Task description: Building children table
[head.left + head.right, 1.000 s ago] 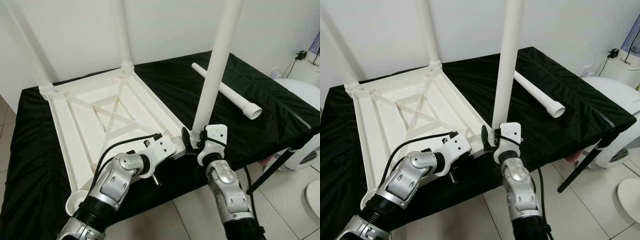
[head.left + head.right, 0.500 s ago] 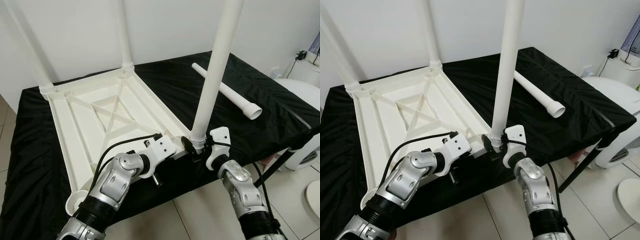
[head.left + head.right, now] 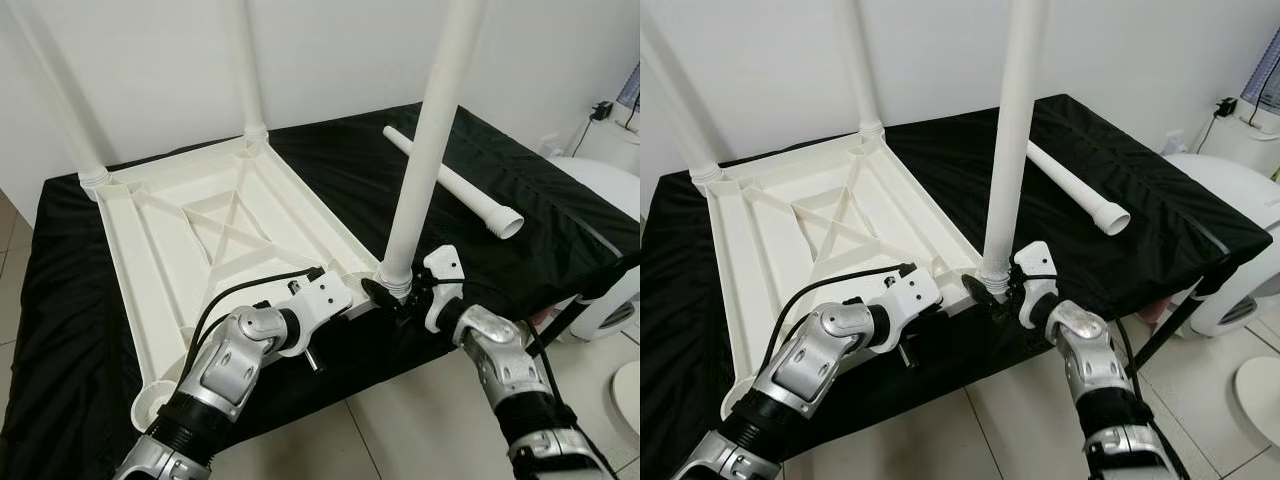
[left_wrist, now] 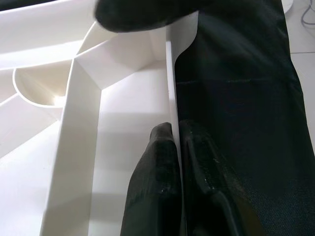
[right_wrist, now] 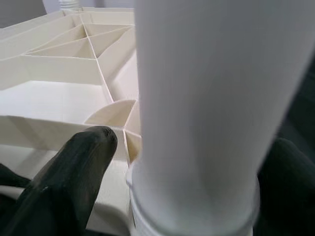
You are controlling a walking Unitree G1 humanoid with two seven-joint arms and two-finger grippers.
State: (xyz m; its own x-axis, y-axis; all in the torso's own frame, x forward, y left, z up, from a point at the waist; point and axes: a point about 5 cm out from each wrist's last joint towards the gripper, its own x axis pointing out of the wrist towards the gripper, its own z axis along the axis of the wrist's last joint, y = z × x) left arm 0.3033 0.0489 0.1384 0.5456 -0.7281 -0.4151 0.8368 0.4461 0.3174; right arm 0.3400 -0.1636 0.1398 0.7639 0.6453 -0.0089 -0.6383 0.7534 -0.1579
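The white table top lies upside down on a black cloth. Two white legs stand in its far corner sockets. A third leg stands upright in the near right corner socket. My right gripper is shut around the base of this leg; in the right wrist view its black fingers flank the leg. My left gripper is shut on the table top's thin rim close to that corner. A fourth leg lies loose on the cloth at the right.
The near left corner socket holds no leg. A white rounded appliance and a black slanted stand leg are beside the cloth's right edge. Tiled floor lies below the front edge, a white wall behind.
My right arm has swung out to the right, its wrist turning around the upright leg's base while the fingers stay on it. The left arm and table top have not moved.
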